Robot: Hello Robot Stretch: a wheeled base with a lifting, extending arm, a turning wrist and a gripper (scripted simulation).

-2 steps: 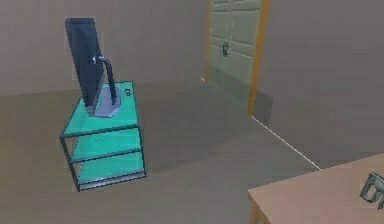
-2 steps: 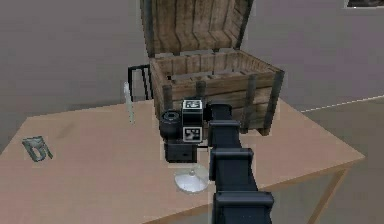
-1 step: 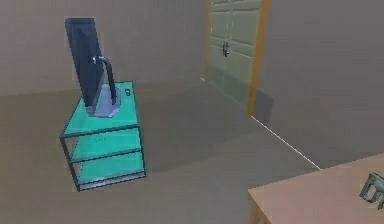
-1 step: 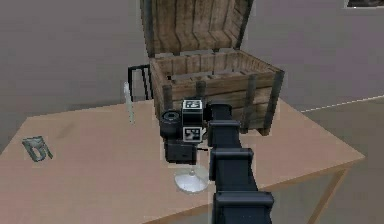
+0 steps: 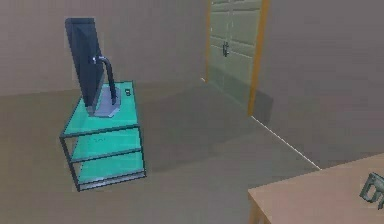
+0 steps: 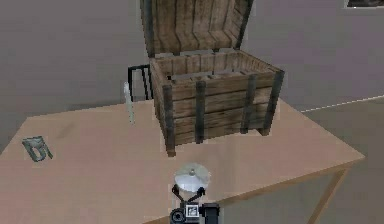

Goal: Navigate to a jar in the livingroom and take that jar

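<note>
An open wooden chest (image 6: 213, 95) is carried on a broad brown counter (image 6: 90, 150). Near the counter's front edge a small, pale, rounded jar (image 6: 190, 180) is seen, at the claw (image 6: 190, 207). Whether anything is held cannot be told.

Jar (image 6: 190, 181): small, pale and rounded, with a lighter disc-like top, appearing to be standing upright. It is showing at the bottom centre of the arm side view against the tan tabletop (image 6: 90, 140). Whether it is resting there cannot be told.
</note>
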